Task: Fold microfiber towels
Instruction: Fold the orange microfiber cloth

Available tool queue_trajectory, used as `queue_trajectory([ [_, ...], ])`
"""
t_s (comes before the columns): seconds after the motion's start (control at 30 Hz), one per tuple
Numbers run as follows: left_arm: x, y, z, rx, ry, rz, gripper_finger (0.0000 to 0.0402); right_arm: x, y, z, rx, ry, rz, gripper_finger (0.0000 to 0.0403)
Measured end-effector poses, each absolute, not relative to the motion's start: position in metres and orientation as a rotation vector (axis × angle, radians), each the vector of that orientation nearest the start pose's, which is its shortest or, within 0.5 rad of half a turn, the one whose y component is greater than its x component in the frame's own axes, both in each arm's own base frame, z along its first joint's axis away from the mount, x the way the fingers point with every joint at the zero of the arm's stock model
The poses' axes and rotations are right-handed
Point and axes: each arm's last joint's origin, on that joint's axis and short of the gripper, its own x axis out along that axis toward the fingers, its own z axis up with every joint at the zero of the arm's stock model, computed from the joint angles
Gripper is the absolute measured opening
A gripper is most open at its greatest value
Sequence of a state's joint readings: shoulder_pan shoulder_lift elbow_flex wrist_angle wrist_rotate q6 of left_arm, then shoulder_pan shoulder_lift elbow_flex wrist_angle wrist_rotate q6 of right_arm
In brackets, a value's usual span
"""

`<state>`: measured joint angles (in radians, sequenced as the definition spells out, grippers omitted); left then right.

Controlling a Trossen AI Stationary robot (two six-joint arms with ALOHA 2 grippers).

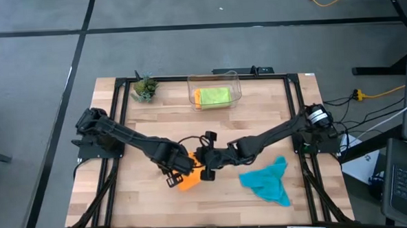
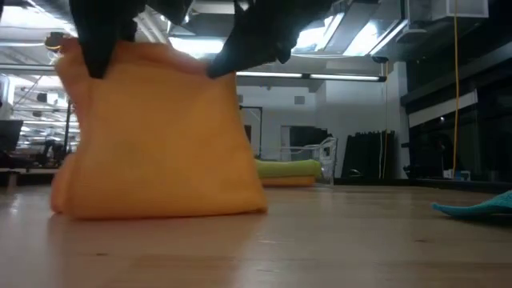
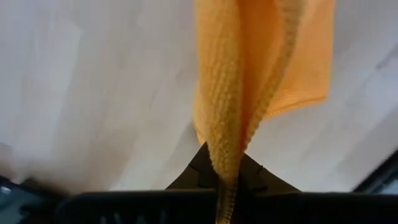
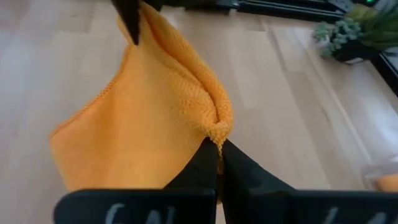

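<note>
An orange square microfiber towel (image 1: pixel 188 178) hangs pinched at two upper corners near the table's front middle, its lower edge resting on the wood and its body draped in a soft, tent-like sheet; in the low view (image 2: pixel 156 136) it stands broad and bulging, the top edge sagging slightly between the held corners. A teal blue microfiber towel (image 1: pixel 268 181) lies crumpled and unfolded on the table well to the right of the orange one. A lime green microfiber towel (image 1: pixel 214 96) lies folded flat atop a folded orange microfiber towel (image 1: pixel 197 99) at the table's back.
</note>
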<state>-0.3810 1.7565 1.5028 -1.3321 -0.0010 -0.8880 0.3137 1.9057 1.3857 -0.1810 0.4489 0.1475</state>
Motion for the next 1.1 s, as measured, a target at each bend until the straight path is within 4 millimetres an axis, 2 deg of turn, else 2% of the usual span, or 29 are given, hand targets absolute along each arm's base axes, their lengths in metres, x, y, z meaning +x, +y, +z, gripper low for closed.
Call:
queue_trajectory([
  [0.13, 0.300, -0.111, 0.262, -0.345, 1.535, 0.414, 0.0000, 0.409, 0.105, 0.217, -0.119, 0.659, -0.212, 0.0002],
  [0.33, 0.307, -0.099, 0.249, -0.245, 1.580, 0.427, 0.0000, 0.415, 0.089, 0.200, -0.166, 0.707, -0.256, 0.0002],
  [0.53, 0.304, -0.088, 0.241, -0.130, 1.583, 0.484, 0.0000, 0.416, 0.076, 0.198, -0.207, 0.714, -0.303, 0.0002],
  [0.73, 0.299, -0.077, 0.218, -0.057, 1.595, 0.501, 0.0000, 0.418, 0.065, 0.195, -0.230, 0.729, -0.321, 0.0002],
  [0.93, 0.299, -0.075, 0.201, -0.039, 1.577, 0.480, 0.0000, 0.421, 0.062, 0.184, -0.227, 0.760, -0.315, 0.0002],
  [1.1, 0.299, -0.081, 0.200, -0.032, 1.557, 0.466, 0.0000, 0.420, 0.067, 0.181, -0.227, 0.772, -0.294, 0.0002],
])
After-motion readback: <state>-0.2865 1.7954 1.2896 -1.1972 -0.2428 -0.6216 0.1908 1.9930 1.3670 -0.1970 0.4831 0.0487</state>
